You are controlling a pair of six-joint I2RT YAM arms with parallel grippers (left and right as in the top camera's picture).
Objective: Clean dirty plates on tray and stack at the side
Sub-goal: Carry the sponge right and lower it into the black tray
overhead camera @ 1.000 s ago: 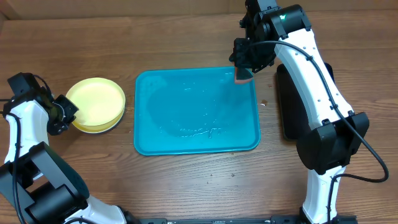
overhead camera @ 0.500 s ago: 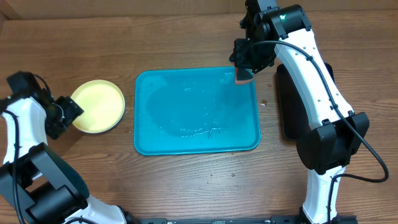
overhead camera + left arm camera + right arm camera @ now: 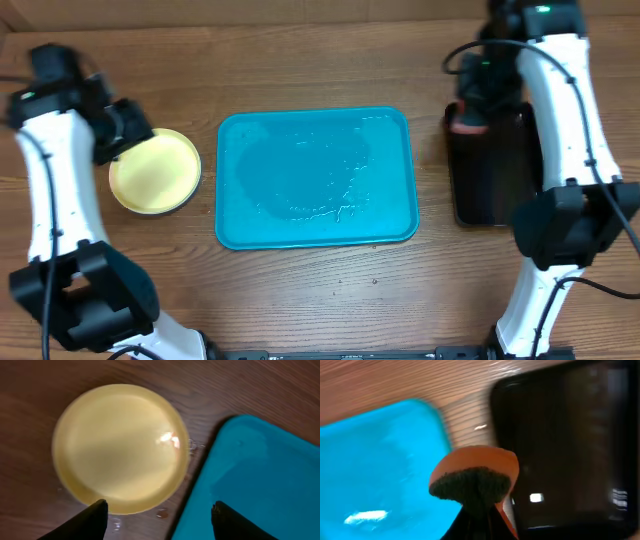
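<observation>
Overhead view: the plates sit on the table just left of the tray, not touching it. The top plate is pale yellow; the count is not readable. The tray surface shows wet streaks. The left end effector hovers at the stack's far-left rim, fingers spread with nothing between them. The right end effector is clamped on an orange sponge, dark scrub face up, over the far-left corner of the black tray.
</observation>
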